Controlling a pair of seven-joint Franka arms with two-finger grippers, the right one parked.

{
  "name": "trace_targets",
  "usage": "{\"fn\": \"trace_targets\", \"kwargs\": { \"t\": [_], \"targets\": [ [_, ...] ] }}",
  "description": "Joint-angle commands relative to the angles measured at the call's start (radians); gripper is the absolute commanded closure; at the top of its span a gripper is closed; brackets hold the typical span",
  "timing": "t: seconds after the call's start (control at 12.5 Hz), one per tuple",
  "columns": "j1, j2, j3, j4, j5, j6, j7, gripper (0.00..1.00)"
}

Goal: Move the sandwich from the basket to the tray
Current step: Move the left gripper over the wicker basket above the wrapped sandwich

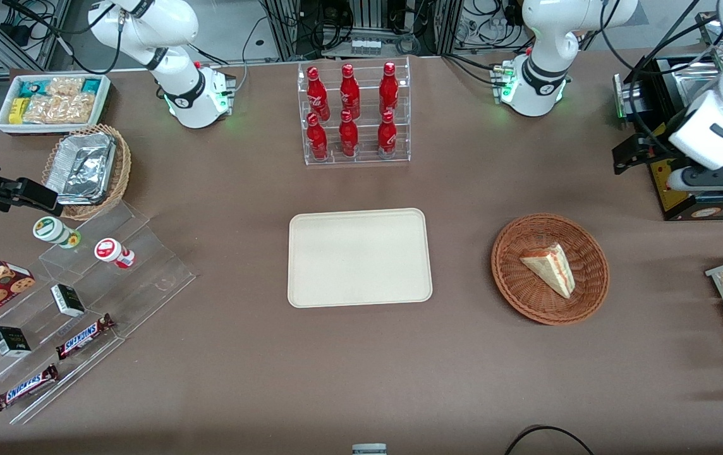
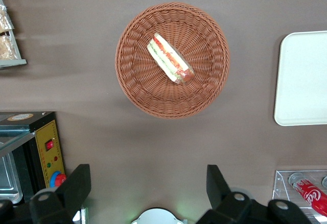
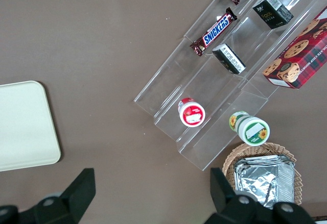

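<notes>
Sandwich (image 1: 549,268) in basket (image 1: 513,278), pincer (image 2: 145,188) wide, aloft.

Glossy white arm, black joint bands, black gripper (image 2: 148,191) with wedge-shaped fingers (image 2: 76,183).

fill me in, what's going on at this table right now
A robot arm is set to move the small triangular wrapped sandwich out of the round reddish-brown wicker basket onto the flat cream-beige tray. Nothing has been picked up yet: the sandwich lies in the basket and the tray holds nothing. The working arm's gripper hangs high above the table, open, beside the basket toward the working arm's end.
</notes>
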Motion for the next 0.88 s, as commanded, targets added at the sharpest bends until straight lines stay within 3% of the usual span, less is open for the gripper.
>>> {"fn": "trace_targets", "kwargs": {
  "t": [0.0,0.4,0.8],
  "targets": [
    [0.001,-0.010,-0.010,-0.004,0.002,-0.009,0.008,0.00],
    [-0.008,-0.001,-0.016,-0.113,0.002,0.098,0.010,0.00],
    [-0.031,0.071,-0.018,-0.285,0.003,0.354,0.010,0.00]
  ]
}}
